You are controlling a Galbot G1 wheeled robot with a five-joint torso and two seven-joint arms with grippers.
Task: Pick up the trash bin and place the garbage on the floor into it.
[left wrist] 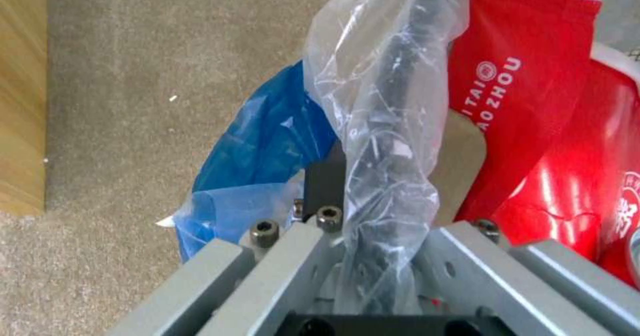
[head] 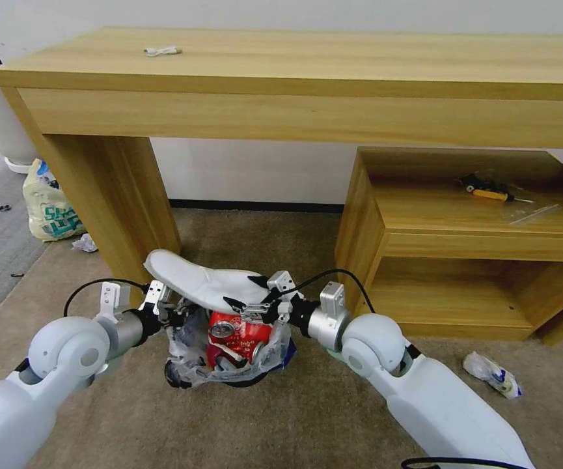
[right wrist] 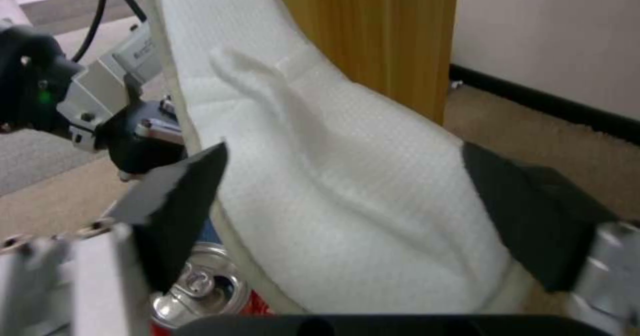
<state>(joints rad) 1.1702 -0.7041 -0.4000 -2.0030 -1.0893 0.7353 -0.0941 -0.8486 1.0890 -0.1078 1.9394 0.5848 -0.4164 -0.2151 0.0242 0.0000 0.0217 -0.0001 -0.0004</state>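
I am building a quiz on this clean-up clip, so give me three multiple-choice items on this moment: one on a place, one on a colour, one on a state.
1. Where is the white slipper?
A. on the desk
B. above the trash bin
C. on the low shelf

2. What colour is the wrapper inside the trash bin?
A. red
B. green
C. yellow

3. What does the left gripper do?
A. hangs open over the carpet
B. grips a cup
C. is shut on the trash bin's rim

Answers:
1 B, the right gripper releases the slipper over the bin.
2 A, the left wrist view shows it red.
3 C, its fingers pinch the bagged rim.
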